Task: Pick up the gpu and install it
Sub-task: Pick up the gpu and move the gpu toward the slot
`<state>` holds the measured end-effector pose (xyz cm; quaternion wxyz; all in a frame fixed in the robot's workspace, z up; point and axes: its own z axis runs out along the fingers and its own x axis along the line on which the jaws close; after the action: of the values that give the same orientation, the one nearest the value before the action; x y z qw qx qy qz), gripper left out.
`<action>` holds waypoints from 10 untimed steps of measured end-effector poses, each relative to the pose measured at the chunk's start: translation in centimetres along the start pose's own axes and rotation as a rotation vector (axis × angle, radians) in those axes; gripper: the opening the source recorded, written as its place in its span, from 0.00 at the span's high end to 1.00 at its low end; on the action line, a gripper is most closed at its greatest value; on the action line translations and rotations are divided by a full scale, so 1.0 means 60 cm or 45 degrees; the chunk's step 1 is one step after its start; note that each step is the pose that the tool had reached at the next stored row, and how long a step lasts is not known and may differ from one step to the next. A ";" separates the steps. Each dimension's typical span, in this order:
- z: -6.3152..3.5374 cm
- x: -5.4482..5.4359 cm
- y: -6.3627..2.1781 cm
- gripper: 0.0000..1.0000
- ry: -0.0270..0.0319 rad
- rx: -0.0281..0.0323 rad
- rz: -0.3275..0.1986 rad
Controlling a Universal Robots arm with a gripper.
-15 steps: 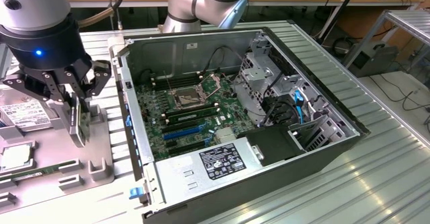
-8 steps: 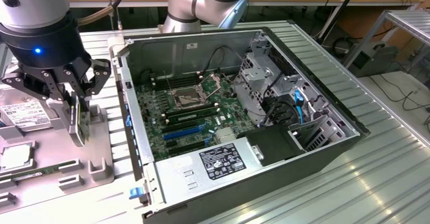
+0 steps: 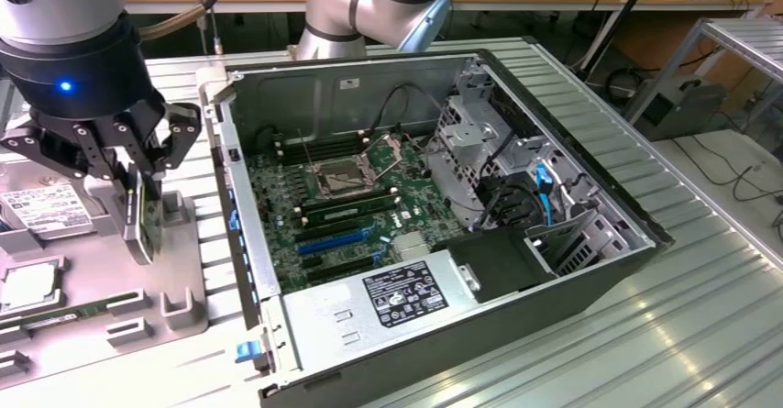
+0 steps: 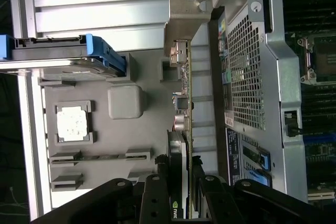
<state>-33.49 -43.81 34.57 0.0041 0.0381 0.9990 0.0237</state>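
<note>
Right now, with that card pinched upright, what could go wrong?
The fingers hold the gpu near its upper edge, so it might tilt or slip. It stands close beside the computer case, whose wall it could strike. Loose cables inside might snag it.

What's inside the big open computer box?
A green motherboard, a silver power supply, metal drive cages and blue cables. The power supply and cages cover whatever lies beneath them.
</note>
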 end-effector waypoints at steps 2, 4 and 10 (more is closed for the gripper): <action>-0.003 0.000 0.000 0.73 0.0000 0.0000 0.000; -0.008 0.000 0.000 0.73 0.0002 0.0000 0.000; -0.026 0.000 0.001 0.73 0.0011 0.0001 0.000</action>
<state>-33.49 -43.81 36.13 0.0037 0.0381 0.9990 0.0236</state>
